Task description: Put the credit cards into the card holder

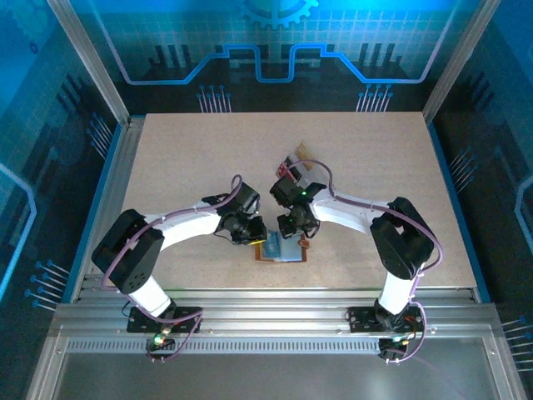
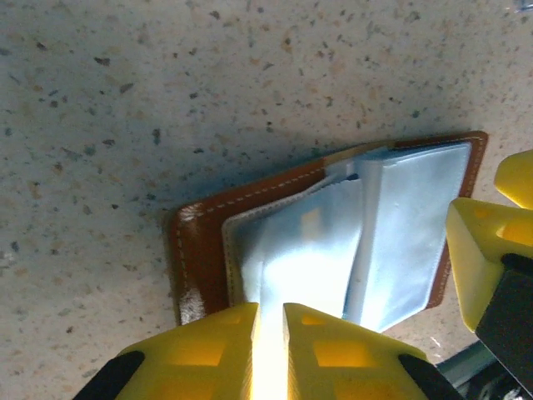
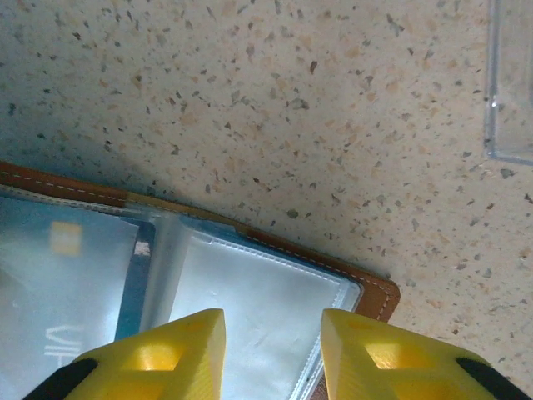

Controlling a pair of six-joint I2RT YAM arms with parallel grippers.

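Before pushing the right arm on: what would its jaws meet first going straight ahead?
Most likely the clear pocket page of the brown leather card holder, directly ahead of the open jaws of the right gripper; depth is unclear.

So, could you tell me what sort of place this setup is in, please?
Probably a robot test cell: aluminium frame posts, blue circuit-print panels, and a speckled worktable.

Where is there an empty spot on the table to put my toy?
The table is bare on the left, beside the left arm, and on the right, past the right arm. The far strip is free too. The middle is crowded: both arms meet over the card holder, with the tray just behind.
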